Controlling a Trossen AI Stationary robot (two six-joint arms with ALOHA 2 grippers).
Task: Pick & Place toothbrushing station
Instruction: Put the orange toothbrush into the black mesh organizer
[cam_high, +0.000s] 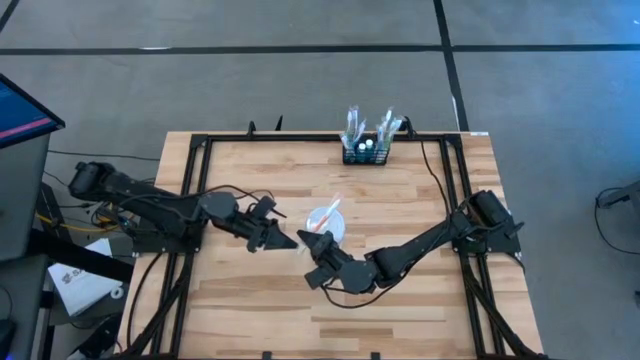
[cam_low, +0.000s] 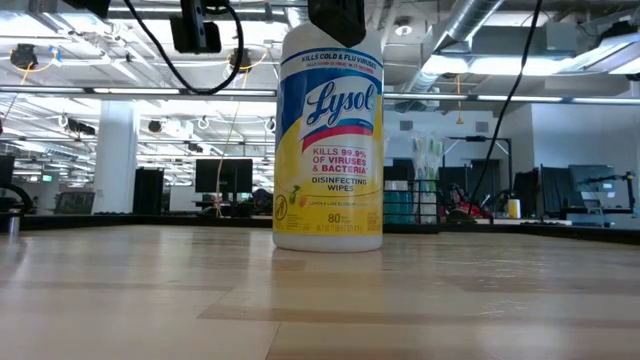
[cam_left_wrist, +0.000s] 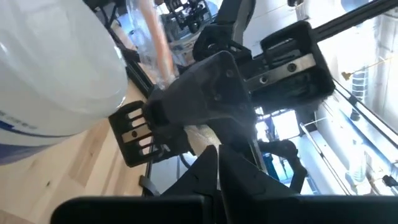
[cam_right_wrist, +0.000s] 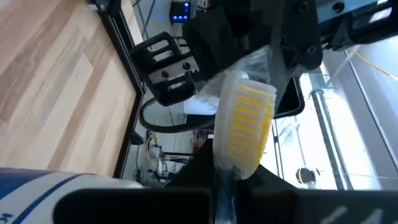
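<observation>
My right gripper (cam_high: 313, 246) is shut on a toothbrush in a clear wrapper (cam_right_wrist: 245, 121). It has yellow bristles and an orange-pink handle (cam_high: 331, 211). The gripper is just near-left of the round white wipes tub (cam_high: 325, 224), which stands upright on the table (cam_low: 328, 140). My left gripper (cam_high: 291, 242) is shut on the head end of the brush's clear wrapper, and points at the right gripper from the left, a short way off. The toothbrushing station (cam_high: 366, 152), a black rack with several wrapped brushes upright in it, stands at the table's far edge. My right gripper pinches the toothbrush between its two fingers at the neck, just below the bristle head (cam_right_wrist: 224, 182). The fingers come about level from the table's right. The head sticks out past the fingertips. The handle (cam_left_wrist: 155, 43) slants back over the tub; whether it touches the lid I cannot tell.
A black frame (cam_high: 300, 139) runs around the wooden tabletop. Cables lie near both arm bases. There is bare wood on the near half of the table (cam_high: 330, 320) and between the tub and the rack.
</observation>
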